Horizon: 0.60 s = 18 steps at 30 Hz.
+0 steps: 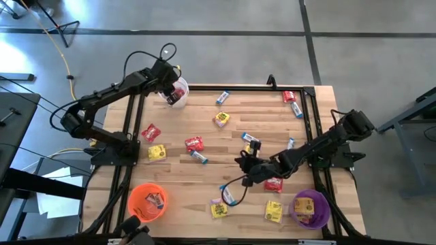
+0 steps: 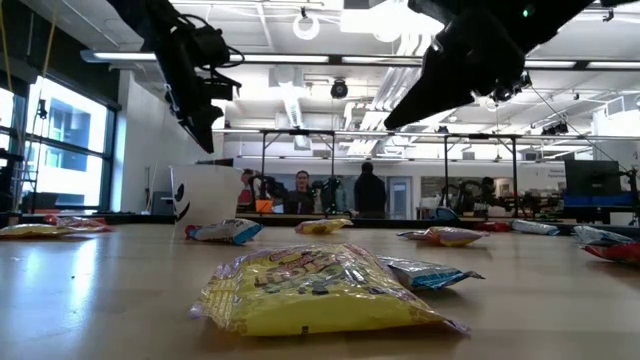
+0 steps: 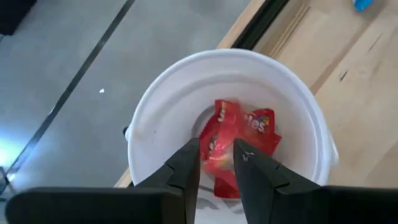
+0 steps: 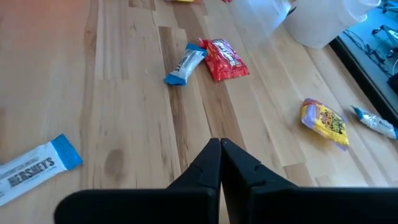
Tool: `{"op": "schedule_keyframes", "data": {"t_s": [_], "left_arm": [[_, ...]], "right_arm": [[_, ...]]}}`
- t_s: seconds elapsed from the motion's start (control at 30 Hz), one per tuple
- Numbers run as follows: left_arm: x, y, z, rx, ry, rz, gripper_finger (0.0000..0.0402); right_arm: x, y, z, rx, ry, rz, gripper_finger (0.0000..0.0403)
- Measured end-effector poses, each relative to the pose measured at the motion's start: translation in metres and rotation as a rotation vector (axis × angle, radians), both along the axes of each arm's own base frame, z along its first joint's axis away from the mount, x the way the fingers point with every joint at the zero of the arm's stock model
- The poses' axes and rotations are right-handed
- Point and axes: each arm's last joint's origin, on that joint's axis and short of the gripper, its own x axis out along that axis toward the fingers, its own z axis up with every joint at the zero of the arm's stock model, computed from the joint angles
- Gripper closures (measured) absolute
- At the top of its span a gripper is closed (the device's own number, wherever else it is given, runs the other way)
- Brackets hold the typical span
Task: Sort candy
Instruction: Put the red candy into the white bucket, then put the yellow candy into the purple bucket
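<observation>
While the left gripper (image 3: 216, 163) hung directly over the white cup (image 3: 155, 106) at the far left corner of the table (image 1: 259, 119), its fingers (image 3: 186, 168) stood a narrow gap apart with nothing between them — two red packets (image 3: 239, 146) lay in the cup's bottom below, so this cup evidently served as the bin for reds. The position over the rim suited a drop, and the red load inside agreed with that reading. The right gripper (image 4: 220, 163) hovered above the table's middle, near the front, its fingers pressed together and holding nothing; the wrist view showed bare wood under the tips, with a blue bar (image 4: 37, 167) off to one side and a second bar (image 4: 185, 66) touching a red packet (image 4: 224, 59) farther on. The candy remained mostly unsorted: red, yellow and blue pieces lay scattered across the table, with a yellow packet (image 2: 320, 290) nearest the low camera. The orange cup (image 1: 147, 202) at the front left held at least one piece; the purple cup (image 1: 311, 208) at the front right held yellow — colour assignment was therefore one kind per cup. The closed right fingers would have to open before any pick.
</observation>
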Motion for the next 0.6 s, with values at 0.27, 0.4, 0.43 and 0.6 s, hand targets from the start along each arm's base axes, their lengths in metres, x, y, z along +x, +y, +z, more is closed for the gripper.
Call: {"op": "schedule_keyframes", "data": {"t_s": [0.27, 0.4, 0.43, 0.6], "left_arm": [[0.004, -0.009, 0.001, -0.001, 0.032, -0.061, 0.0325], [0.012, -0.033, 0.017, 0.135, -0.021, -0.089, 0.0364], [0.013, -0.041, 0.019, 0.175, -0.041, -0.092, 0.0375], [0.011, -0.085, 0.026, 0.255, -0.211, -0.183, 0.0398]], "right_arm": [[-0.010, -0.009, -0.026, 0.055, -0.045, 0.013, 0.0403], [-0.014, -0.008, -0.031, 0.069, -0.048, 0.016, 0.0403], [-0.015, -0.007, -0.031, 0.073, -0.049, 0.017, 0.0403], [-0.015, -0.006, -0.030, 0.081, -0.054, 0.018, 0.0403]]}}
